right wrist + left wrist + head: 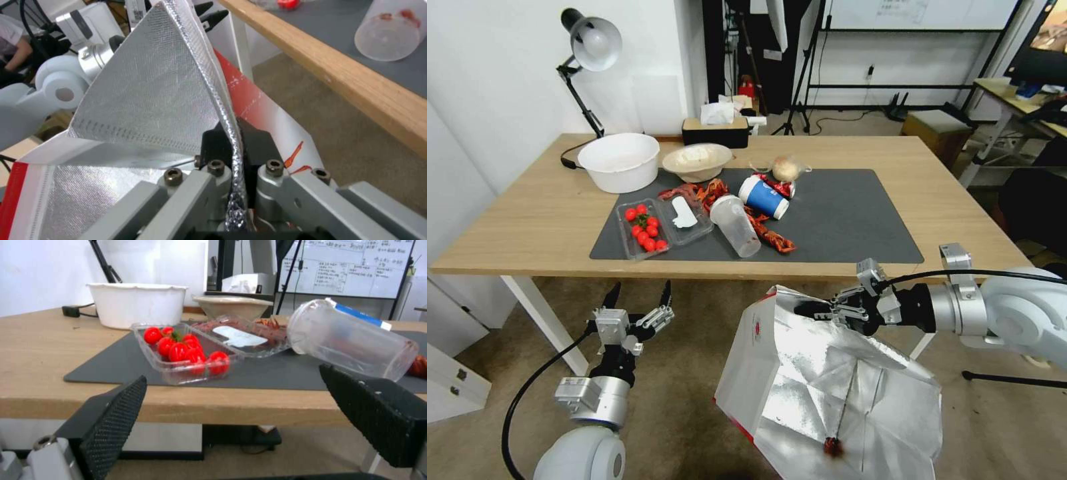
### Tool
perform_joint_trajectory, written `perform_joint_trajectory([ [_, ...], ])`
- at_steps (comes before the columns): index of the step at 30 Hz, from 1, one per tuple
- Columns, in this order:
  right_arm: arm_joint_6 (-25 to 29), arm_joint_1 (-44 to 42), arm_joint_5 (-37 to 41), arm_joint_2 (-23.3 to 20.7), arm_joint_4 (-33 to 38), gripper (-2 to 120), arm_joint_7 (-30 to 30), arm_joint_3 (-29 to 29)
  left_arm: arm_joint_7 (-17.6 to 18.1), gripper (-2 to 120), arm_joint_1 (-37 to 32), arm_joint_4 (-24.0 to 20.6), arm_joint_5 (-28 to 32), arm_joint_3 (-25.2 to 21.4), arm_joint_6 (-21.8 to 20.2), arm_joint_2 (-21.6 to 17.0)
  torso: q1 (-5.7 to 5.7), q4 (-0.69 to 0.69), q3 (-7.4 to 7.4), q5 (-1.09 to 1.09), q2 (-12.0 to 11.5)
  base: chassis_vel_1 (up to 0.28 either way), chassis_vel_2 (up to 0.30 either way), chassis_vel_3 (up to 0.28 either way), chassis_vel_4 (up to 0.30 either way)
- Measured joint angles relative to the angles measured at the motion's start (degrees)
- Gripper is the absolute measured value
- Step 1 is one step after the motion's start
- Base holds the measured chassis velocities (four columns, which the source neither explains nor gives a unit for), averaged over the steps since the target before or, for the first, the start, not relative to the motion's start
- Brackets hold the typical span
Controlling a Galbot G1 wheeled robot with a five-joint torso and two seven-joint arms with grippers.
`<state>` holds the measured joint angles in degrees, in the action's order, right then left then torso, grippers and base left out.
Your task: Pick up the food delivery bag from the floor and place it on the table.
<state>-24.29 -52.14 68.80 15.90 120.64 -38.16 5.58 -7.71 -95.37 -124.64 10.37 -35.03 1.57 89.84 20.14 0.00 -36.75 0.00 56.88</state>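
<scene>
The food delivery bag [827, 393], white with red trim and shiny silver foil lining, hangs tilted below the table's front edge, its open mouth facing me. My right gripper [820, 310] is shut on the bag's foil rim [233, 140], the rim pinched between the black fingers [258, 143]. The table [514, 220] is light wood with a dark grey mat [854, 213]. Low at the left, in front of the table's white leg, my left gripper [637, 300] stands open and holds nothing; its black pads [113, 426] point toward the table edge.
On the mat lie a clear tray of cherry tomatoes [644, 227], a tipped clear cup [735, 225], a blue-and-white cup [764, 197] and red scraps. A white bowl [619, 161], beige bowl [696, 161], tissue box [715, 131] and desk lamp [590, 43] stand behind. Brown floor [694, 373] lies below.
</scene>
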Motion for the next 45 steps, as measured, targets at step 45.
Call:
perform_joint_trajectory([
  [45, 2.61, -0.46, 2.08, -0.10, -0.63, 0, 0.88, 0.00, 1.21, 98, -0.28, -0.62, 0.00, 0.47, -1.11, -0.01, 3.69, 0.00, -4.81, 0.00, 8.48, 0.000, 0.000, 0.000, 0.000],
])
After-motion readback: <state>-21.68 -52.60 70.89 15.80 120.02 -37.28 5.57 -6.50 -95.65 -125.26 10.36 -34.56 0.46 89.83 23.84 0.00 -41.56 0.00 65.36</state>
